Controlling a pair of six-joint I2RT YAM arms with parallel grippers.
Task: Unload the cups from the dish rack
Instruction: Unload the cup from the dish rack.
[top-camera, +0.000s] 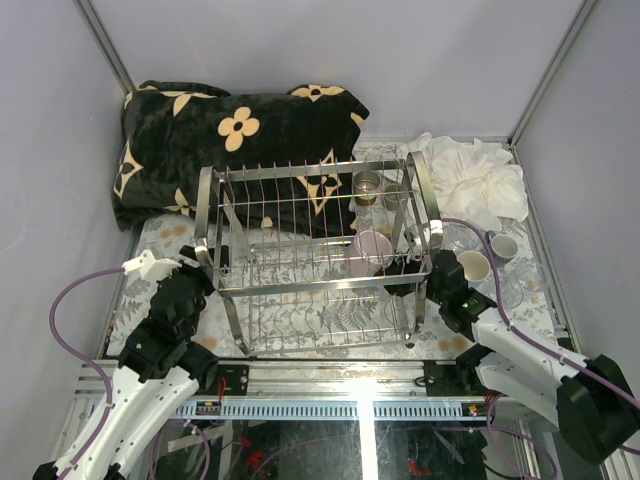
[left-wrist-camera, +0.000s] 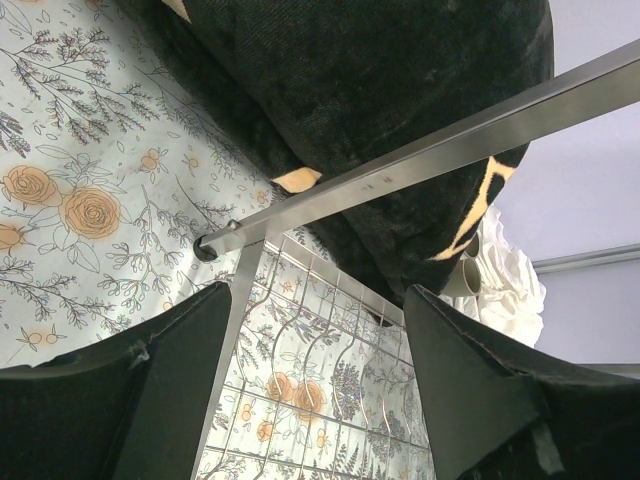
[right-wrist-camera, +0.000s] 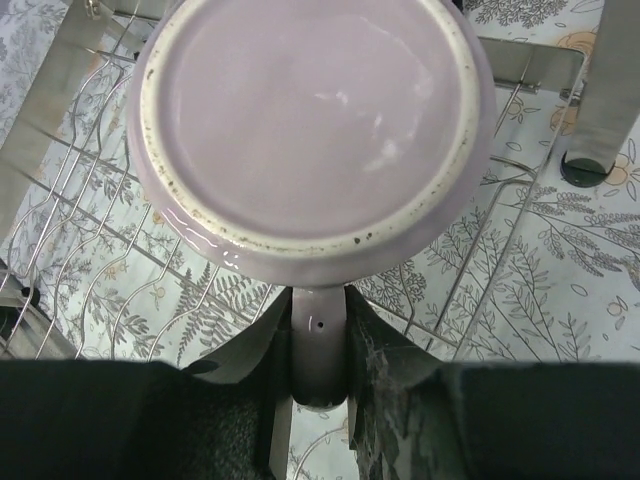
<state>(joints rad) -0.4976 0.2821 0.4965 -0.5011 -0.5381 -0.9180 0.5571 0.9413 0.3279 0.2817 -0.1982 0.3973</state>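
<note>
Flowered tablecloth (top-camera: 160, 235) covers the bench, and the chrome dish rack (top-camera: 320, 287) stands mid-frame in the overhead view. My right pincer (right-wrist-camera: 318, 375) is clamped on the handle (right-wrist-camera: 318, 335) of the pink-mauve mug (right-wrist-camera: 310, 120), with its fingers (right-wrist-camera: 385, 350) pressed to either side. The mug sits inside the rack, right of centre seen from overhead. Its pale foot ring fills the top of my wrist frame.

My left pincer (left-wrist-camera: 315, 390) stands apart, straddling an upright strut (left-wrist-camera: 238, 320) at the rack's left end without closing on it. I judge the grasp made and the release not yet begun. Next I must set the mug down in the rack. Then I let go of it.
</note>
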